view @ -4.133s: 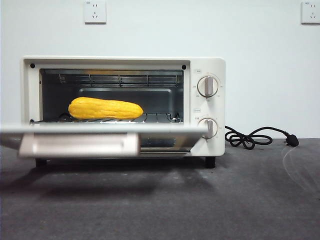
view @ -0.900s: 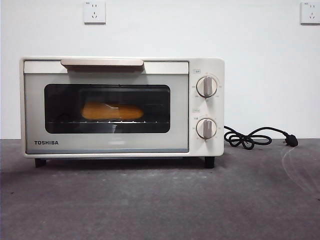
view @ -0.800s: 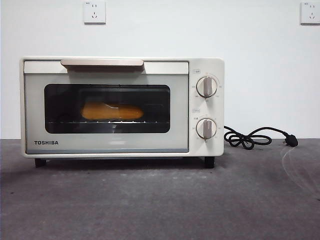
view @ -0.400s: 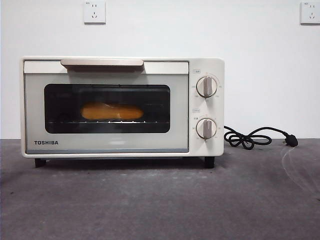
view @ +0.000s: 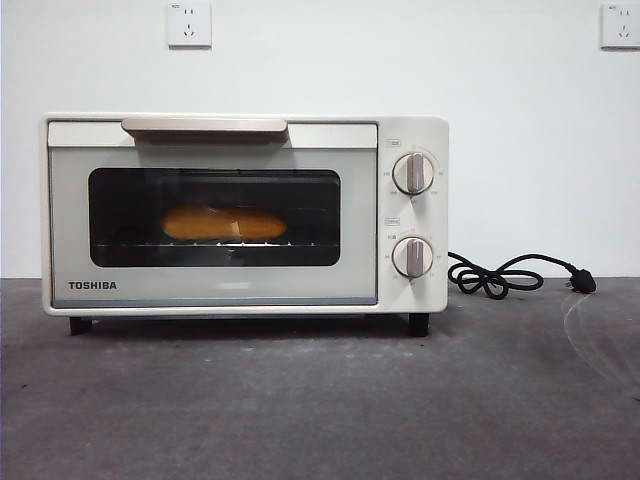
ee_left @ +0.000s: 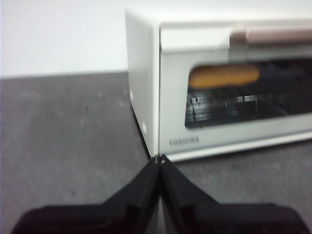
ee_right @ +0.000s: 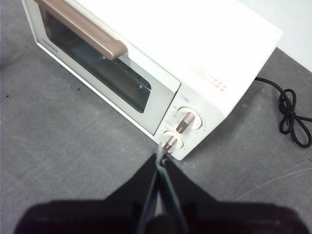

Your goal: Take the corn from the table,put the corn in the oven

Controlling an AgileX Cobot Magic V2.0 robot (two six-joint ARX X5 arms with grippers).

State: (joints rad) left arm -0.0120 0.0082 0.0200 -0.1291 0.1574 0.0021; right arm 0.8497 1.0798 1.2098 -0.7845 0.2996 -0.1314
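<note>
The cream-white TOSHIBA oven stands on the dark grey table with its door closed. Behind the dark glass window the yellow-orange corn lies on the wire rack; it also shows through the glass in the left wrist view as the corn. My left gripper is shut and empty, low over the table near the oven's front left corner. My right gripper is shut and empty, raised above the table in front of the oven's knob end. Neither arm shows in the front view.
A black power cord with its plug lies coiled on the table right of the oven, also seen as the cord. Two wall sockets sit high on the white wall behind.
The oven door, open and flat 4.4 s ago with the corn on the rack, is closed. Over the last second only my left gripper has moved.
</note>
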